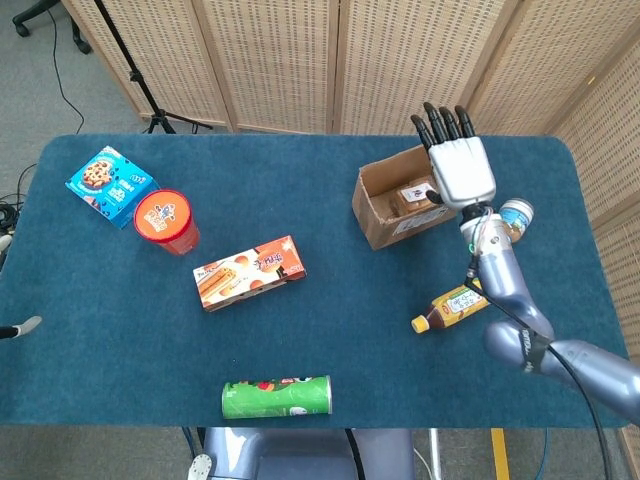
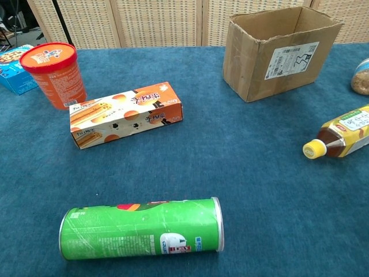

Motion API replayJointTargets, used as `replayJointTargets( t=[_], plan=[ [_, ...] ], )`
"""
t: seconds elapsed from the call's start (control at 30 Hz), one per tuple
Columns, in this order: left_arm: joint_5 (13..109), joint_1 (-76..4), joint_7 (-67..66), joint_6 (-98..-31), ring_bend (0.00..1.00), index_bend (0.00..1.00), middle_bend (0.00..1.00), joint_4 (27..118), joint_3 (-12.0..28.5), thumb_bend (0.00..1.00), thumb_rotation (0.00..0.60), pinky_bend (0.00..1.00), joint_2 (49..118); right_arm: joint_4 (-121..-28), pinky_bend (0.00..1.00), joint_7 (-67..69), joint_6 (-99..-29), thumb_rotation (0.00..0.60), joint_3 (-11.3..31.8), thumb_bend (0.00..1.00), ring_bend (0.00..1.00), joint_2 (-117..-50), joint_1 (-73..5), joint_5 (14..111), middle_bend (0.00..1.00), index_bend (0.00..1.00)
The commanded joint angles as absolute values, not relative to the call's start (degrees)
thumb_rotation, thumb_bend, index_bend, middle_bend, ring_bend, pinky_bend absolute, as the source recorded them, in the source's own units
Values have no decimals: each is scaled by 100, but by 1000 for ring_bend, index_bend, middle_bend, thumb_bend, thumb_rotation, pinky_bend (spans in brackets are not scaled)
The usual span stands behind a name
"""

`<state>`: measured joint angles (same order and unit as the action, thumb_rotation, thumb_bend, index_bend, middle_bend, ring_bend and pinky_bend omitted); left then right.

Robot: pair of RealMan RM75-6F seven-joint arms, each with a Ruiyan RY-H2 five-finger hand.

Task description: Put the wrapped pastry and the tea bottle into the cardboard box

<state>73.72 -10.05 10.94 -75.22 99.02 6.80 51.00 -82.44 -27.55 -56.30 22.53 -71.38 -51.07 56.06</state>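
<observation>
The cardboard box (image 1: 378,208) stands open at the back right of the table, and the chest view shows its labelled side (image 2: 277,49). A brown wrapped pastry (image 1: 413,196) lies inside it. My right hand (image 1: 457,160) hovers over the box's right rim with its fingers stretched out and apart, holding nothing. The tea bottle (image 1: 452,307) lies on its side near the right front, yellow cap pointing left, beside my right forearm. The chest view catches the bottle (image 2: 345,133) at its right edge. Only a fingertip of my left hand is visible, at the left edge of the head view.
A green chips can (image 1: 277,397) lies at the front centre. An orange snack box (image 1: 250,272) sits mid-table, with an orange tub (image 1: 167,222) and a blue cookie box (image 1: 110,184) at the back left. A small blue-lidded jar (image 1: 516,218) stands right of the cardboard box.
</observation>
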Motion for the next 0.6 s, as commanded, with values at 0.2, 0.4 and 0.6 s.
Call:
replayJointTargets(
  t=[0.2,0.4,0.6],
  plan=[
    [7473,-971,1005,-7592,0,0,0,9938,648,0,600,0,5131,-9095,6,-340,-6774,600,520,0,0,-5585,-3532,9745,0,0],
    [7557,-948,874,-7672,0,0,0,10014,628,0,600,0,5155,-8499,6,18,-6906,600,-98,0,0,-5817,-3234,10318,7,0],
    [7566,-938,833,-7684,0,0,0,10014,623,0,600,0,5169,-8050,6,330,-6168,600,-254,0,0,-6363,-3354,10010,1,0]
  ],
)
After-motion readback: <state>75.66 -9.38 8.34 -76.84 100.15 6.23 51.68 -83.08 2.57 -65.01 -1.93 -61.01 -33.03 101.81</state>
